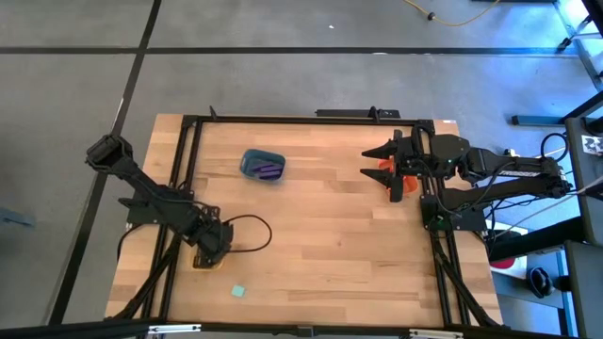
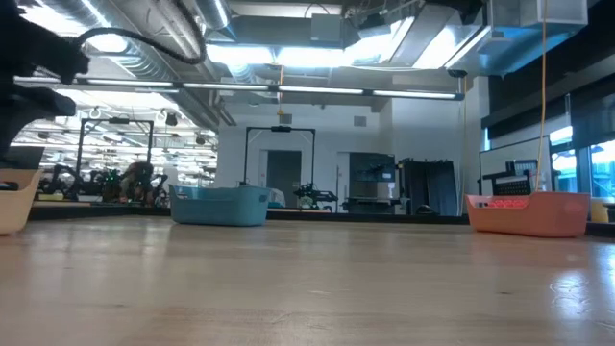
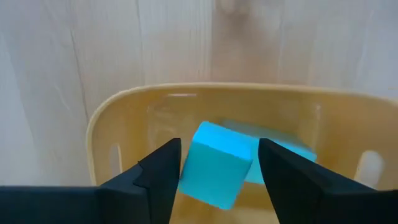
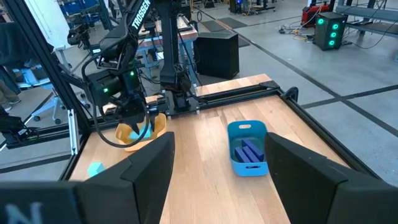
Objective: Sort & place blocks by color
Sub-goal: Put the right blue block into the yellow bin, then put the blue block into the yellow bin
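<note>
Over the table, high view: left gripper sits above the yellow tub at the near-left edge. Blue tub holds purple blocks. Orange tub lies under the waiting right gripper. One mint block lies loose on the wood, near edge. Judged mostly sorted; that block at least remains.

Low view: blue and orange tubs stand far across the table; red contents show in the orange one, the blue one's hidden; loose block not seen.

Left wrist view: only here, a mint block shows between the parted fingers over the yellow tub, another mint block beneath. The fingers are opening, freeing the upper block.

Right wrist view: right fingers spread, empty; purple blocks in blue tub confirmed.
</note>
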`<move>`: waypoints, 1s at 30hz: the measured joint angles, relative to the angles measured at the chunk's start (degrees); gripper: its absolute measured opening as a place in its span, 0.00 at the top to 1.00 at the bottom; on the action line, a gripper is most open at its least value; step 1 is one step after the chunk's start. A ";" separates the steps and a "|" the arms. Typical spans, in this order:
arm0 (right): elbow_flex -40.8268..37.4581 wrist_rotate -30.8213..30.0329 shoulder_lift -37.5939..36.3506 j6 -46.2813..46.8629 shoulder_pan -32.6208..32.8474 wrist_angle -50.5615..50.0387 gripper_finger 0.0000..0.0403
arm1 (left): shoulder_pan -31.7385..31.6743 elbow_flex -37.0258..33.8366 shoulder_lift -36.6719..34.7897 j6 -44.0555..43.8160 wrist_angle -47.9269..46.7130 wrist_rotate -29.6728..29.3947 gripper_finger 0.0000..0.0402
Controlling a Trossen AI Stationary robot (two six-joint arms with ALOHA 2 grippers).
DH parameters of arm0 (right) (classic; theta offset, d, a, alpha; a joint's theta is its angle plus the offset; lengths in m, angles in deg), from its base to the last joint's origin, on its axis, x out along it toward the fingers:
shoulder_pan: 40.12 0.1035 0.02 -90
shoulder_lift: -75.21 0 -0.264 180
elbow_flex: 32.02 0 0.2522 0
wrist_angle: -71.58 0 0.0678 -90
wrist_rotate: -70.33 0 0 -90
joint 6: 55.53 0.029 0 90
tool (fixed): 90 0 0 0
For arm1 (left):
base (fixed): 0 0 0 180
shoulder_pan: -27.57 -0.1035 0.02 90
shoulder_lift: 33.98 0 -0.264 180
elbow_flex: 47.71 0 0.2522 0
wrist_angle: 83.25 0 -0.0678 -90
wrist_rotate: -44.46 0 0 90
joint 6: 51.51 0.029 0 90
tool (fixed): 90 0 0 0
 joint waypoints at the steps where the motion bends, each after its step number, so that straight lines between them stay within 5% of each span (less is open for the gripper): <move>1: 0.00 0.00 0.00 0.00 0.01 0.00 0.38 | -0.55 0.37 0.00 0.00 -0.03 0.45 0.48; 13: 0.00 -0.02 0.00 0.00 0.02 0.00 0.38 | -7.62 11.25 -3.94 9.61 -4.41 -0.37 0.44; 19: 0.00 0.00 0.00 0.00 0.02 0.00 0.38 | -11.11 16.08 -10.96 9.18 -1.42 -11.01 0.44; 24: 0.00 -0.02 0.00 0.00 0.01 0.00 0.38 | -14.20 15.36 -17.00 8.70 15.46 -20.78 0.44; 30: 0.00 -0.02 0.00 0.00 0.01 0.41 0.38 | -19.55 7.08 -20.62 14.47 48.91 -15.79 0.44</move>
